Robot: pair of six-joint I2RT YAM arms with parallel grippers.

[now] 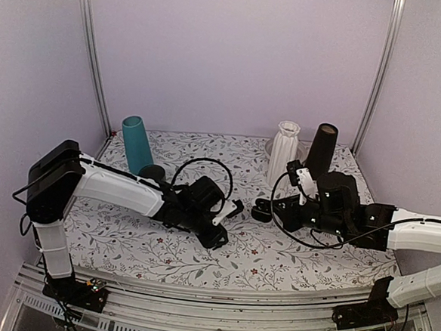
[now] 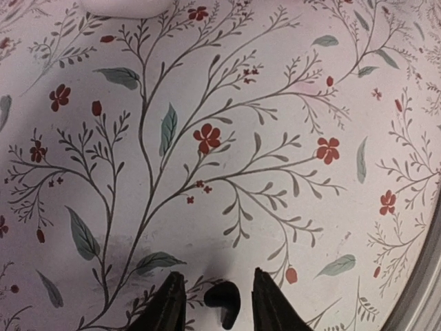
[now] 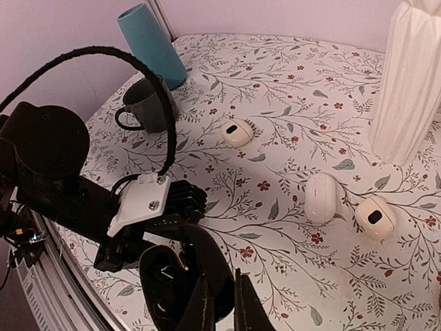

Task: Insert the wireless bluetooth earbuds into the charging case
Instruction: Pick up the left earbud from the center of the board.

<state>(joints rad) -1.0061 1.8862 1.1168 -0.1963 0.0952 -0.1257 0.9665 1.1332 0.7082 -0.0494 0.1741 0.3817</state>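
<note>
We see the L gripper [image 2: 217, 277] w/ fingers apart. One black earbud [image 2: 222, 301] lies on the floral cloth [image 2: 289, 103] btwn them, a gap each side. The R gripper [image 3: 222, 286] is pinched tight on the edge of the open charging case [image 3: 165, 289]. In the top view, earbud & case both sit right of the grey mug [image 1: 153, 174], nearer the arm bases, the case farther from it.
</note>
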